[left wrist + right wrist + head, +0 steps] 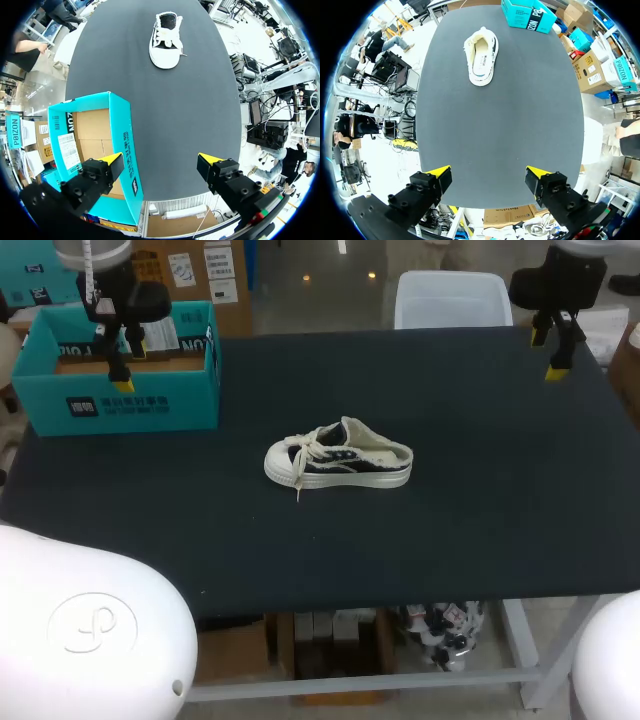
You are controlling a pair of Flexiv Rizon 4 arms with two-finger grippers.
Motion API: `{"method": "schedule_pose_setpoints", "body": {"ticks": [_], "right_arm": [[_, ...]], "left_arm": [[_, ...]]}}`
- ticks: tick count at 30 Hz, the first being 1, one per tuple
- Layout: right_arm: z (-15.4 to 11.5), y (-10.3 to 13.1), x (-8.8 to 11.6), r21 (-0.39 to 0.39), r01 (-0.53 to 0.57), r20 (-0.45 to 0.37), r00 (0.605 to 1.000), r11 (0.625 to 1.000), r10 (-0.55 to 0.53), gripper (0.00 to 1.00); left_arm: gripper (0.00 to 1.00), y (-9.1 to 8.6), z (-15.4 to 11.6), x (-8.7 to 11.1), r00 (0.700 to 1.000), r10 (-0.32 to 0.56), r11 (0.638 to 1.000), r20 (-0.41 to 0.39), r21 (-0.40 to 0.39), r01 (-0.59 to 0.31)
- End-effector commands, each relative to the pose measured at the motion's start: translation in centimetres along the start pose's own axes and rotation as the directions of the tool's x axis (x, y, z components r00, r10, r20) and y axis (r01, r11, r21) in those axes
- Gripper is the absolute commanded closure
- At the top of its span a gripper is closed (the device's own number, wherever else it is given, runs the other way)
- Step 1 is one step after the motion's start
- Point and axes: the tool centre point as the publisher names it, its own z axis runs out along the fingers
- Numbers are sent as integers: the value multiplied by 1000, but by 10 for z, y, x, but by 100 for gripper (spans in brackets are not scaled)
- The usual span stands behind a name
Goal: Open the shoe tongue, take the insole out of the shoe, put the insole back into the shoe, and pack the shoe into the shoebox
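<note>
A white and black canvas shoe (339, 458) with loose laces lies on its sole in the middle of the black table (480, 520), toe to the left. The teal shoebox (118, 370) stands open at the far left corner, cardboard showing inside. My left gripper (126, 352) hangs open above the box's near side; in its wrist view the box (95, 150) sits under the gripper (161, 162) and the shoe (166, 40) lies far ahead. My right gripper (552, 348) is open over the table's right end, with the shoe (482, 56) and box (527, 14) far ahead of it (489, 174).
A white plastic chair back (450, 298) stands just behind the table's far edge. My arms' white housings (90, 630) fill the near corners of the head view.
</note>
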Motion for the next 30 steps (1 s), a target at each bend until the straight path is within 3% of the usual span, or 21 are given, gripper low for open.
{"method": "schedule_pose_setpoints", "body": {"ticks": [1,6,10,11,12,14,18,21,30], "right_arm": [[0,0,0,0,0,0,1000,1000,0,0],[15,10,6,-50,-29,-3,1000,998,29,0],[27,19,11,-109,-67,-2,998,992,67,0],[28,20,12,-131,-71,4,997,989,72,0],[31,23,14,-163,-89,4,996,983,90,0],[37,29,15,-187,-116,10,993,976,120,0],[48,45,18,-264,-128,18,990,956,137,0],[58,59,20,-321,-130,31,989,938,147,0],[94,104,22,-451,-125,-11,991,884,134,0]], "left_arm": [[0,0,0,0,1000,0,1000,-1,-1,0],[0,-12,4,8,991,-131,991,-9,-6,131],[0,-24,5,15,955,-291,956,-50,-32,290],[0,-25,6,15,953,-298,954,-49,-29,297],[0,-28,5,18,929,-360,933,-86,-25,359],[0,-33,5,21,911,-401,916,-95,-26,401],[0,-41,3,26,832,-530,844,-164,-8,536],[0,-47,2,30,783,-578,804,-230,7,595],[0,-74,5,41,685,-683,712,-255,-25,701]]}}
